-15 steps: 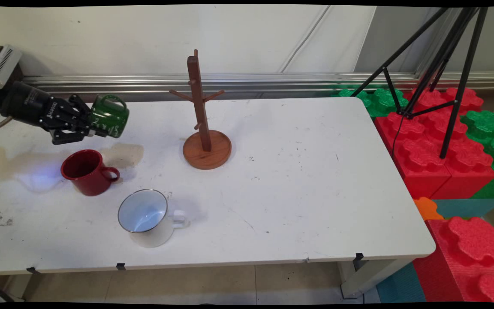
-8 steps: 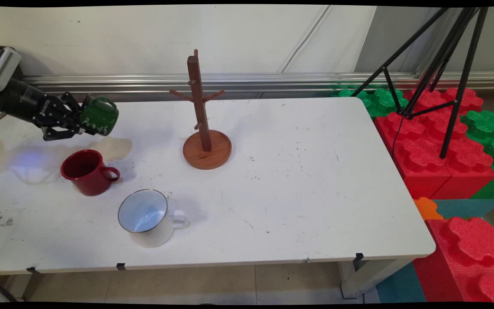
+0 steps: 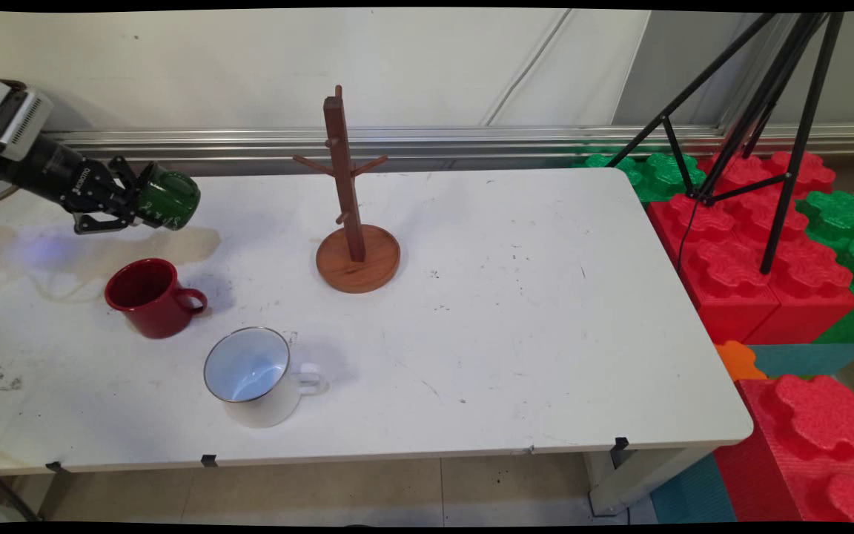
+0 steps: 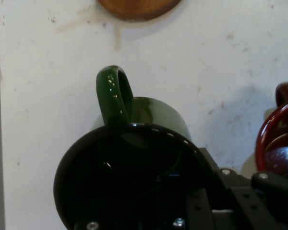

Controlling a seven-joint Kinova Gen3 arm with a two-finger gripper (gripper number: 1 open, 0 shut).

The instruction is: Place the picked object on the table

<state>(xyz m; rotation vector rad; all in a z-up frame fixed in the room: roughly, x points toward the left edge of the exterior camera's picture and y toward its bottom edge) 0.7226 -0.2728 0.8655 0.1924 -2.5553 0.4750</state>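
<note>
Where things lie around me

I hang over the table's point(image 3: 516, 311) far left corner, my gripper point(image 3: 133, 205) clamped on a mug point(image 3: 169, 200) lifted off the surface. Nearer the front edge and just below me stands a second mug point(image 3: 151, 297); a third point(image 3: 253, 377) sits nearer still, to its right. The rack point(image 3: 353, 222) stands right of me, mid-table. Right of the table lie blocks point(image 3: 768, 252), a tripod point(image 3: 760, 111) on them.
</note>
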